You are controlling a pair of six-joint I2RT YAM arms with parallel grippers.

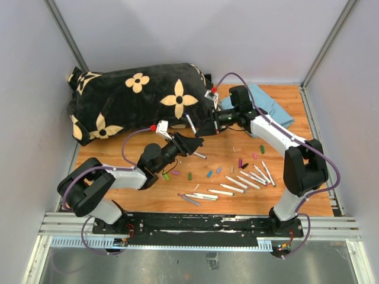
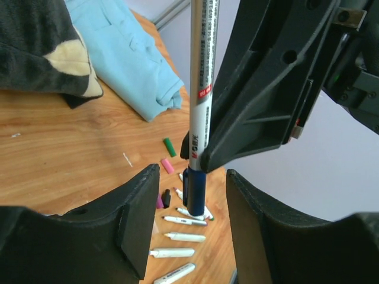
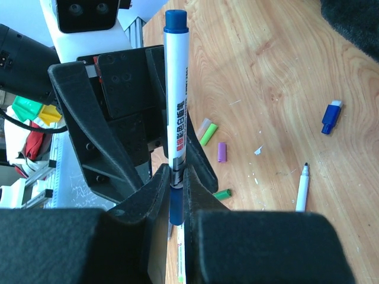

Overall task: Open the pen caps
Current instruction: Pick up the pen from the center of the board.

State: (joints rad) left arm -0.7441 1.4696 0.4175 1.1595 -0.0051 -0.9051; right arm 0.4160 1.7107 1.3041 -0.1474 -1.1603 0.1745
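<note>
Pen caps (image 1: 190, 176), top view: mostly off, loose on table (image 1: 249, 204) by bare pens (image 1: 235, 182). Left wrist: left fingers (image 2: 139, 219) apart, pen (image 2: 203, 71) between, not gripping. Right wrist: right fingers (image 3: 142, 204) clamp it; blue cap (image 3: 176, 21) still on, left to pull

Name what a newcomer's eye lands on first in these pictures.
A white pen stands out, clamped in the right gripper above mid-table, its blue end between the left gripper's open fingers. Front right, loose caps and uncapped pens litter the table; a black flowered cushion fills the back left.
</note>
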